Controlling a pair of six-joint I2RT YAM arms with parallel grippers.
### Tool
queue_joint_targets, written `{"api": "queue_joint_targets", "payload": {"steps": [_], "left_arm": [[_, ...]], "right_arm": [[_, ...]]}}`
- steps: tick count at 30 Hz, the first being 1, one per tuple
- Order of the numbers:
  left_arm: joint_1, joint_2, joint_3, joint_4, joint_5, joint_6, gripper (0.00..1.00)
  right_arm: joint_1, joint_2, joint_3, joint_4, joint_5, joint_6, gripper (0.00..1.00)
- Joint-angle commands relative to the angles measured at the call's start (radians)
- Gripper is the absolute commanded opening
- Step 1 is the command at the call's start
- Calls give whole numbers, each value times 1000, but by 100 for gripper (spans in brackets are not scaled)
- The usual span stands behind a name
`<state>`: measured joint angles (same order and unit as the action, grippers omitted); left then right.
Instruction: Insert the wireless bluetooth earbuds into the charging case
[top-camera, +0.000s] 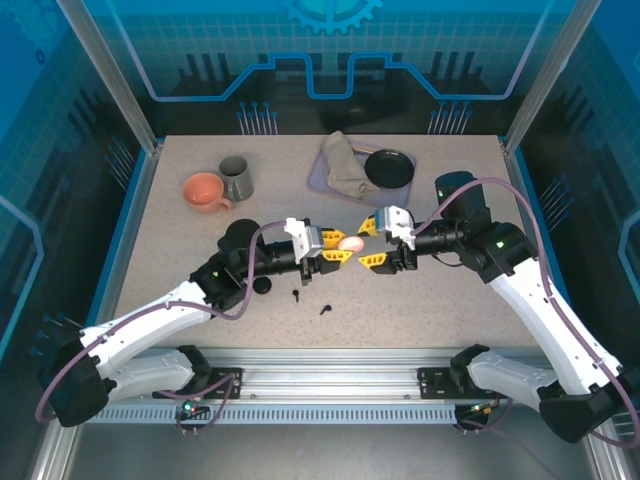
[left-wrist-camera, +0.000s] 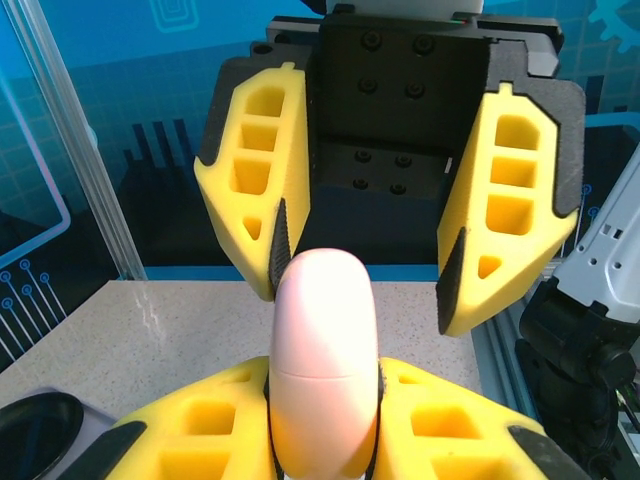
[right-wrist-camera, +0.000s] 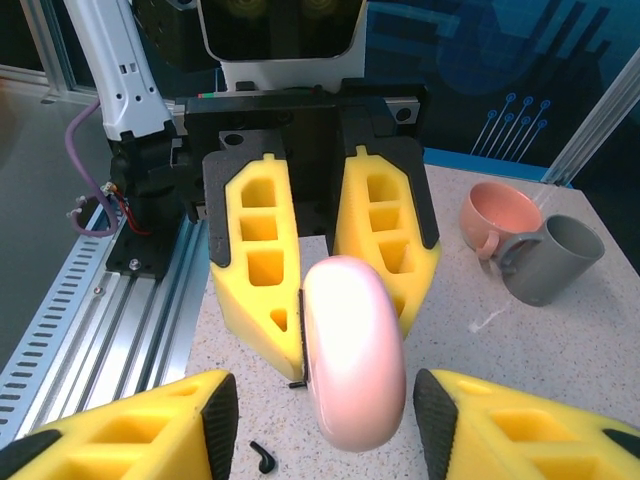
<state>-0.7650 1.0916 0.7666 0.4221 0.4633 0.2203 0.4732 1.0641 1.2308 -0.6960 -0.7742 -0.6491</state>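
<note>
Pink charging case noted, clamped in left tool above the desk. Found right tool spread apart astride it. Spotted two black earbuds lying loose on desk.

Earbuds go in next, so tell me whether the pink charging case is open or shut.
Shut. The pink charging case shows a thin closed seam across its shell, with the lid flush and no gap.
</note>
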Motion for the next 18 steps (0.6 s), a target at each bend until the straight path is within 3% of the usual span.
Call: {"api": "queue_joint_targets", "payload": {"steps": [1, 18], "left_arm": [[-3, -4, 43, 11, 34, 25, 0], [-2, 17, 56, 1, 37, 34, 0]], "right_arm": [[18, 14, 32, -14, -17, -5, 50], [19, 39, 47, -51, -18, -29, 31]]}}
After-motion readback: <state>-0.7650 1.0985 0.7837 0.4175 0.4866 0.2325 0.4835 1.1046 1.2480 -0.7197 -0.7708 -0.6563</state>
